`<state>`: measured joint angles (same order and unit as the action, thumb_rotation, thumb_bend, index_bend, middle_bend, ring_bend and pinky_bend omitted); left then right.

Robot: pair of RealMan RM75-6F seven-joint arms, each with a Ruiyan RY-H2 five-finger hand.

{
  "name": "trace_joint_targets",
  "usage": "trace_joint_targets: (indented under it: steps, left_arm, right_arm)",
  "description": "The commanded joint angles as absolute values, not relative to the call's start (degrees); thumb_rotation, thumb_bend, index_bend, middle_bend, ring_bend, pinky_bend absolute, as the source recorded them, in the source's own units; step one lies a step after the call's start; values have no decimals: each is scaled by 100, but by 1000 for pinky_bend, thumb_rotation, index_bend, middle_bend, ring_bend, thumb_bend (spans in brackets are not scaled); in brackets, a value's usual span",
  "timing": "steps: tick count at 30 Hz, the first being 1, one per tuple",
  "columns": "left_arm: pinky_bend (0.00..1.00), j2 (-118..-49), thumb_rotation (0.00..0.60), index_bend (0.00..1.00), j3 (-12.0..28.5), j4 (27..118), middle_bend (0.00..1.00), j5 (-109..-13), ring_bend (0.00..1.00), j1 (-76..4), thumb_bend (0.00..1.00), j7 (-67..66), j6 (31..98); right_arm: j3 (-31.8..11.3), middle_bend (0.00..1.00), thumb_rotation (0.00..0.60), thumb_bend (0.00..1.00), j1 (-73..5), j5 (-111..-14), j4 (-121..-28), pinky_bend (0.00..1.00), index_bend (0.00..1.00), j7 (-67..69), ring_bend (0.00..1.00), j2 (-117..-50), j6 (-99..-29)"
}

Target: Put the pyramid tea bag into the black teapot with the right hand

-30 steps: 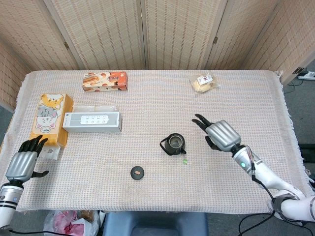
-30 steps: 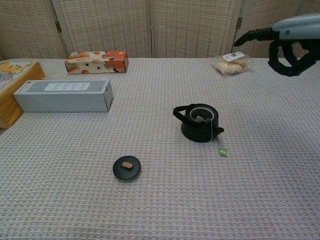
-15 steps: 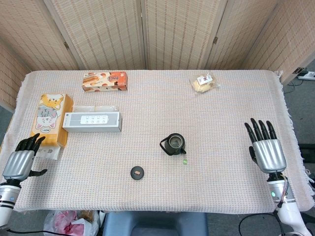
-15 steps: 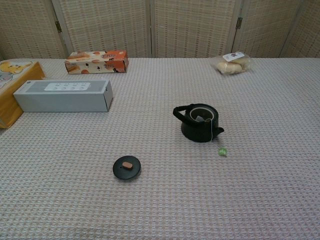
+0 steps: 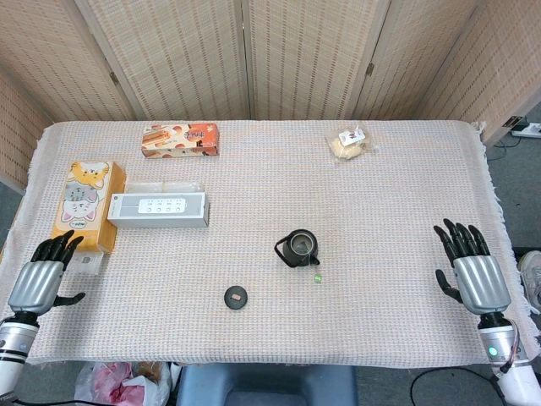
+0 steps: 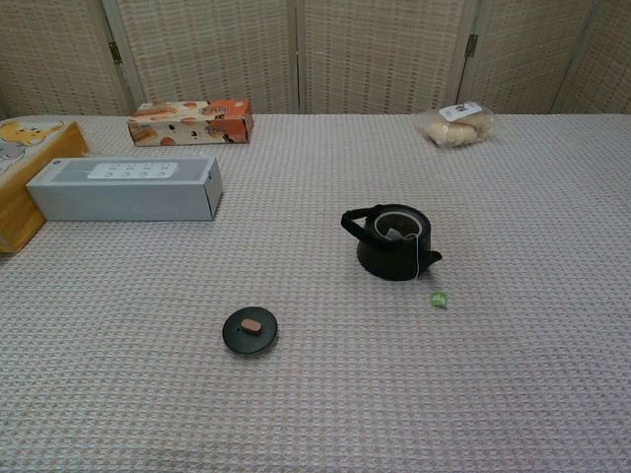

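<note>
The black teapot (image 5: 298, 248) (image 6: 392, 243) stands lidless in the middle of the table. The pyramid tea bag (image 6: 396, 234) lies inside it, its string running over the rim to a small green tag (image 5: 317, 277) (image 6: 438, 299) on the cloth. My right hand (image 5: 474, 269) hangs open at the table's right front edge, far from the pot, fingers spread and empty. Over at the left front edge, my left hand (image 5: 40, 277) is open too. Neither hand shows in the chest view.
The pot's black lid (image 5: 237, 297) (image 6: 249, 329) lies on the cloth in front-left of it. A white box (image 5: 158, 209), an orange cat box (image 5: 83, 203), a snack box (image 5: 180, 139) and a bagged pastry (image 5: 350, 142) sit toward the back and left.
My right hand has pulled back from beside the teapot to the table's right front edge and left the chest view. The left hand barely shifted.
</note>
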<state>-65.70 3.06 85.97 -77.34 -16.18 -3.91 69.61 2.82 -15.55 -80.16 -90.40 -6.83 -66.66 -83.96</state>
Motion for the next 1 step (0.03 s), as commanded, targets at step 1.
trace_joint_targets:
  steps: [1]
  left_arm:
    - [103, -6556, 600, 0, 347, 8587, 0, -7640, 0, -1604, 140, -372, 6951]
  right_arm:
    - [203, 0, 600, 353, -1562, -8038, -9061, 0, 0, -572, 0, -6590, -8193]
